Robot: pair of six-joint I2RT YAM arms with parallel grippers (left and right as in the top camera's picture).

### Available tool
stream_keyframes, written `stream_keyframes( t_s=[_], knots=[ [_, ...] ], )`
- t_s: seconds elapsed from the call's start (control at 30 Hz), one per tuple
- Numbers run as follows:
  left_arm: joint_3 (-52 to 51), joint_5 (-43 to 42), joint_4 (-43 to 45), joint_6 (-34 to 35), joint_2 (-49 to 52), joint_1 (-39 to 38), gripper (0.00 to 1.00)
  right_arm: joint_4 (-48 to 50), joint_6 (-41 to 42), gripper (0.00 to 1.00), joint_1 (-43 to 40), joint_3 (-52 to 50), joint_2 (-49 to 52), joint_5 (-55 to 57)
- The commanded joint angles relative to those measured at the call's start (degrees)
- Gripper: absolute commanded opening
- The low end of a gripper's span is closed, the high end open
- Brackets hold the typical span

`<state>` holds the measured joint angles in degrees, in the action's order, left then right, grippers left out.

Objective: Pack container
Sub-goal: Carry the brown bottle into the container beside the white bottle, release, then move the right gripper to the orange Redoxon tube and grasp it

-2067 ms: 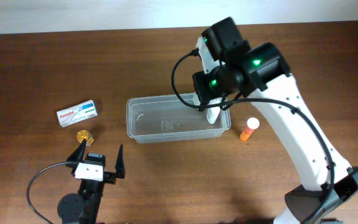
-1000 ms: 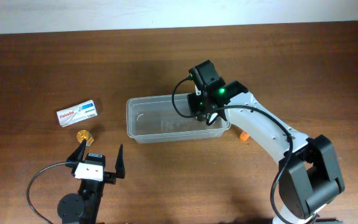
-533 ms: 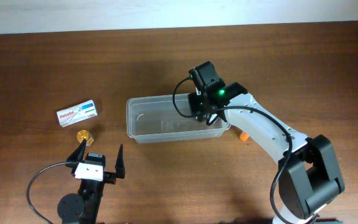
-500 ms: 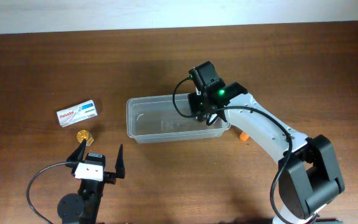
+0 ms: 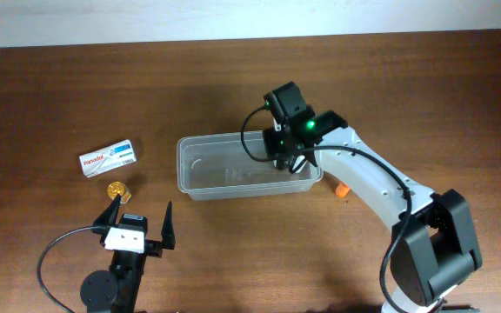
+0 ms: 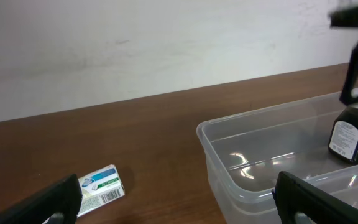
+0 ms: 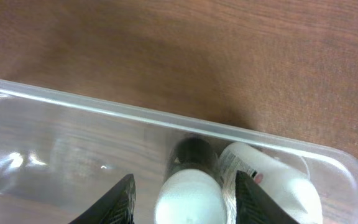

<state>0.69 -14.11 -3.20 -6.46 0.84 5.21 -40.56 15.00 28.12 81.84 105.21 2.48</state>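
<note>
While two bottles, a dark bottle [image 6: 352,134] and a white bottle [image 7: 272,186], are already lodged at the right end of the container [image 5: 233,193], mid-table, the box [image 5: 109,157], small gold item [image 5: 116,188] and orange tube [image 5: 342,189] are left outside. The right gripper [image 7: 185,193] is held spread astride the dark bottle, unclamped. The left gripper [image 5: 139,219] is parked wide and empty.

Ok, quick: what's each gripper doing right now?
Left gripper: open, empty.
Right gripper: open, fingers either side of the upright bottle in the container, not gripping it.

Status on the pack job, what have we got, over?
Left gripper open, idle. Right gripper open, astride upright dark bottle inside container. Panadol box and orange tube outside on table. Nothing blocking.
</note>
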Motion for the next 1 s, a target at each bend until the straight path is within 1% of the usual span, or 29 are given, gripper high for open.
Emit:
stream_keyframes(
  t_s=[0.0, 0.1, 0.17, 0.33, 0.5, 0.67, 0.7, 0.77, 0.83, 0.97],
  knots=[
    [-0.2, 0.4, -0.3, -0.5, -0.5, -0.1, 0.99, -2.7, 0.0, 0.44, 0.5, 7.7, -0.9, -3.5],
    [-0.2, 0.4, -0.3, -0.5, -0.5, -0.1, 0.99, -7.9, 0.0, 0.45, 0.5, 14.4, -1.5, -5.0],
    [-0.2, 0.4, -0.3, -0.5, -0.5, -0.1, 0.99, -13.3, -0.2, 0.45, 0.5, 20.2, -1.8, -5.0],
    [-0.2, 0.4, -0.3, -0.5, -0.5, -0.1, 0.99, -29.5, 0.2, 0.47, -1.3, 33.1, -2.0, -4.0],
    [-0.2, 0.4, -0.3, -0.5, -0.5, -0.1, 0.99, -45.4, 2.5, 0.49, -6.0, 40.4, -3.6, -1.2],
    [-0.2, 0.4, -0.3, -0.5, -0.5, -0.1, 0.99, -55.9, 2.7, 0.52, -12.2, 40.6, -6.6, 0.9],
    [-0.2, 0.4, -0.3, -0.5, -0.5, -0.1, 0.99, -56.8, 2.6, 0.52, -13.4, 40.4, -6.8, 1.0],
    [-0.2, 0.4, -0.3, -0.5, -0.5, -0.1, 0.99, -56.6, 2.9, 0.54, -15.1, 38.1, -7.9, 0.9],
    [-0.2, 0.4, -0.3, -0.5, -0.5, -0.1, 0.99, -56.5, 2.9, 0.55, -16.7, 35.4, -8.1, 1.3],
    [-0.2, 0.4, -0.3, -0.5, -0.5, -0.1, 0.99, -51.9, 3.1, 0.55, -19.1, 26.9, -8.1, 1.1]
  ],
)
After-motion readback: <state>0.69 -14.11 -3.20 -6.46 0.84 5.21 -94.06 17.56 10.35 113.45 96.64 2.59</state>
